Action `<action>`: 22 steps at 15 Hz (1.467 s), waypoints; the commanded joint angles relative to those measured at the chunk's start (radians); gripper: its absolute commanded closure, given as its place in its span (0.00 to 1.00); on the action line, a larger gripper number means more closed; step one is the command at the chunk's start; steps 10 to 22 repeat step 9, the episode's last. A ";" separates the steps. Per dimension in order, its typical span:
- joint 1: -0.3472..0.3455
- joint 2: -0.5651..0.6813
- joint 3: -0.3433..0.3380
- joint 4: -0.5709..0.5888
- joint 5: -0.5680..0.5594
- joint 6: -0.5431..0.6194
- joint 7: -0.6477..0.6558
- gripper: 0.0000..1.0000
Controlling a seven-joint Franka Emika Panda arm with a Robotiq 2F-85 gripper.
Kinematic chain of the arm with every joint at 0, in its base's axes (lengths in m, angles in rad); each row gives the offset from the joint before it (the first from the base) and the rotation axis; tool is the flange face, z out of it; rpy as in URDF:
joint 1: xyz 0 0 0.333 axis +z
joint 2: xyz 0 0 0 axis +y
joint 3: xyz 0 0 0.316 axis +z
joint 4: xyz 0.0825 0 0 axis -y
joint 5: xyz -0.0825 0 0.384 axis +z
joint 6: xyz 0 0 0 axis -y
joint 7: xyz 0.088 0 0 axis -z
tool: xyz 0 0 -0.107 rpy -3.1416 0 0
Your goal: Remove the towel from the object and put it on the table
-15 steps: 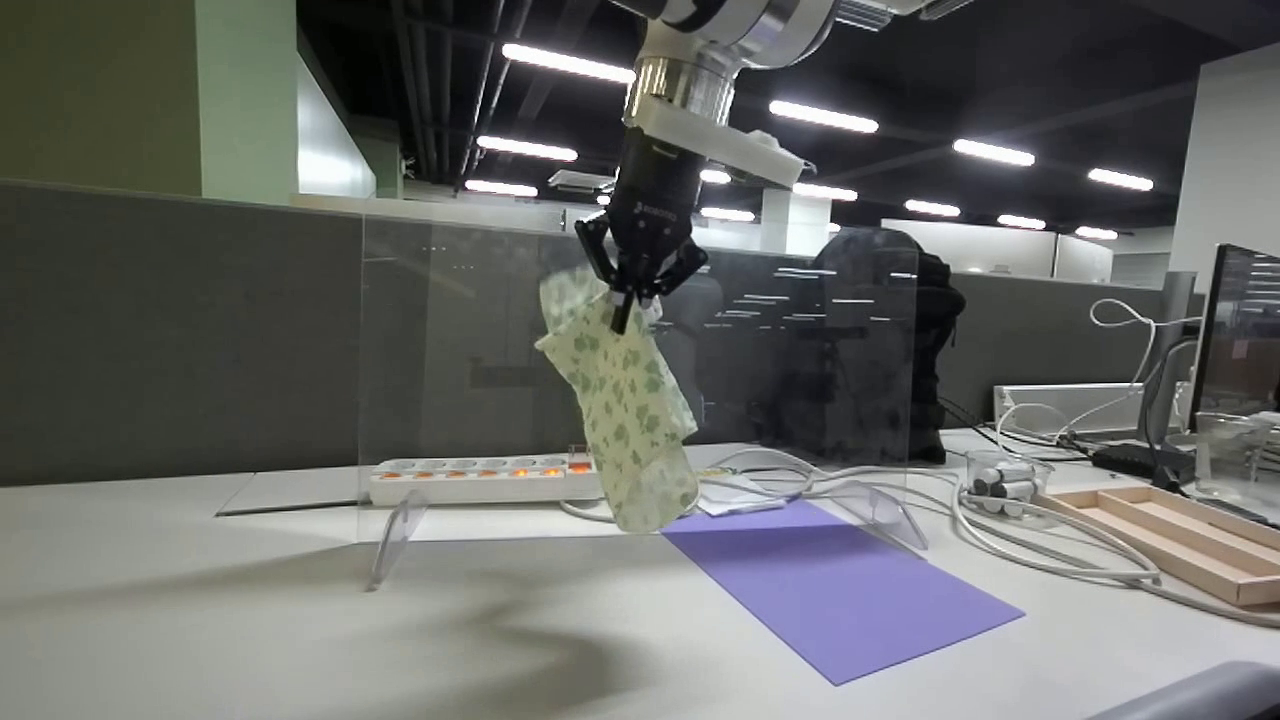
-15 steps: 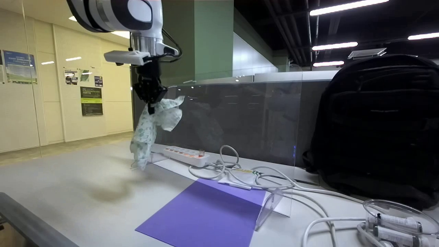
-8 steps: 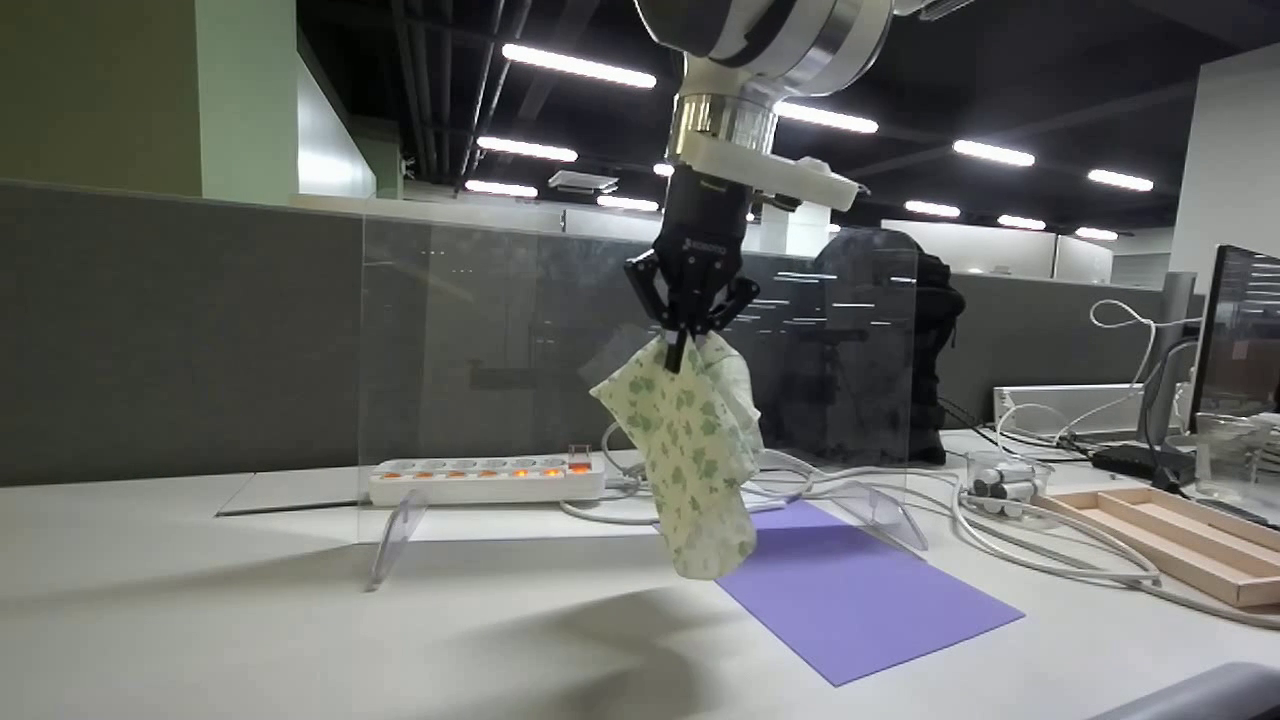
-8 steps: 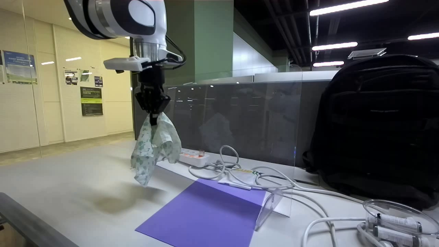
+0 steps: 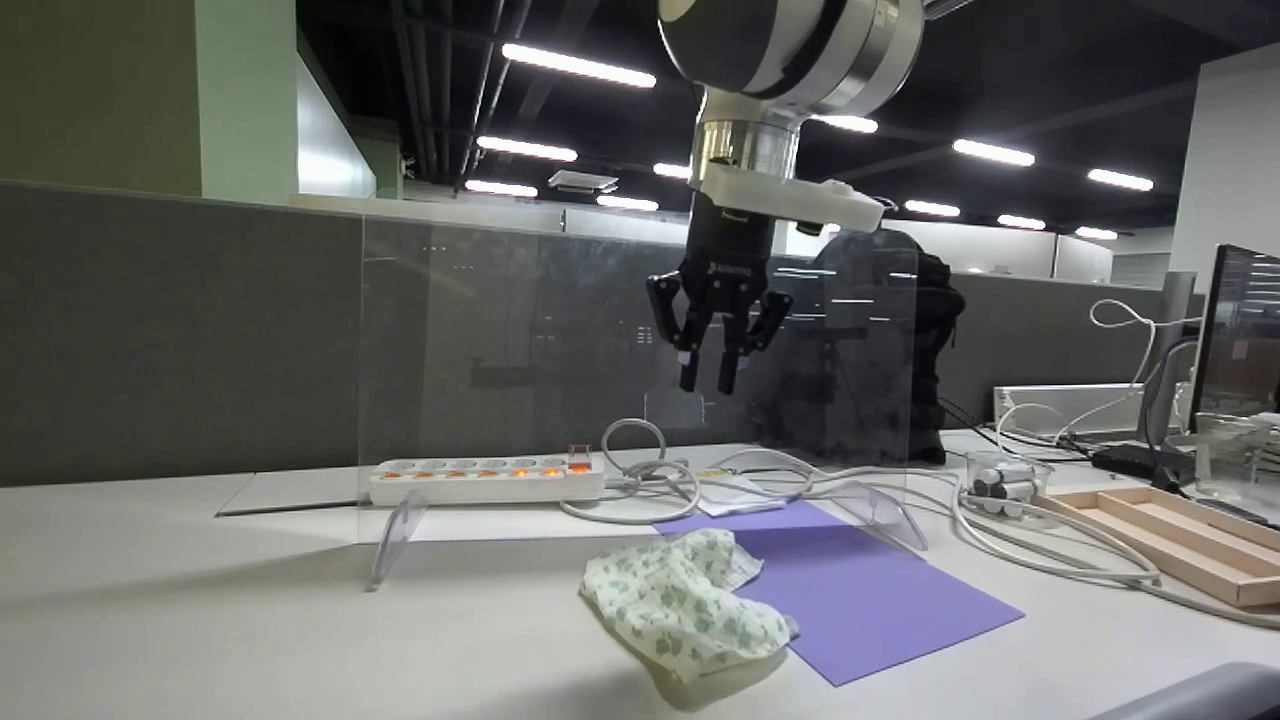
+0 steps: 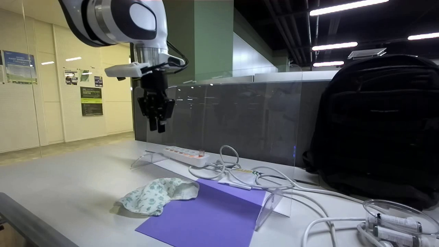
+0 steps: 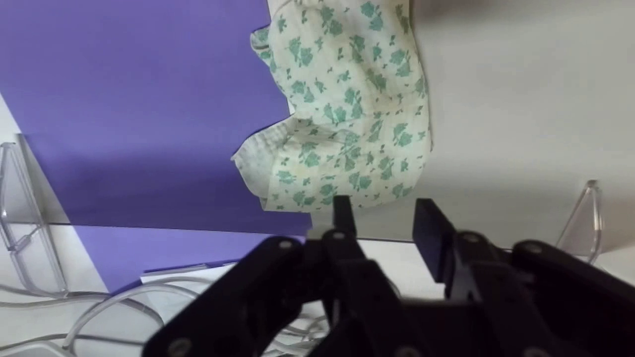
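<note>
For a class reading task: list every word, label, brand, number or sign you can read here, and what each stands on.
"ROBOTIQ", small and slightly blurred: black housing above the jaws.
Blue poster, dark poster and small notices: too small to read.
Cylinder labels: too blurred to read.
White packet: too blurred to read.
Black backpack: pale mark unreadable.
No number is legible.

Both exterior views look across counter (image 5: 200, 620) at panel (image 5: 590, 370), sharing towel (image 6: 154, 197) and purple mat (image 6: 212, 216). Wrist view looks down past claw (image 7: 383, 210), nearer towel.
</note>
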 commanded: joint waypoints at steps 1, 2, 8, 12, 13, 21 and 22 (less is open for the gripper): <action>0.014 -0.030 -0.015 -0.024 -0.040 0.027 0.054 0.31; 0.014 -0.033 -0.016 -0.025 -0.043 0.035 0.051 0.25; 0.008 -0.045 -0.024 -0.041 -0.085 0.086 0.058 0.00; 0.009 -0.046 -0.026 -0.041 -0.080 0.084 0.054 0.00; 0.009 -0.046 -0.026 -0.041 -0.080 0.084 0.054 0.00; 0.009 -0.046 -0.026 -0.041 -0.080 0.084 0.054 0.00; 0.009 -0.046 -0.026 -0.041 -0.080 0.084 0.054 0.00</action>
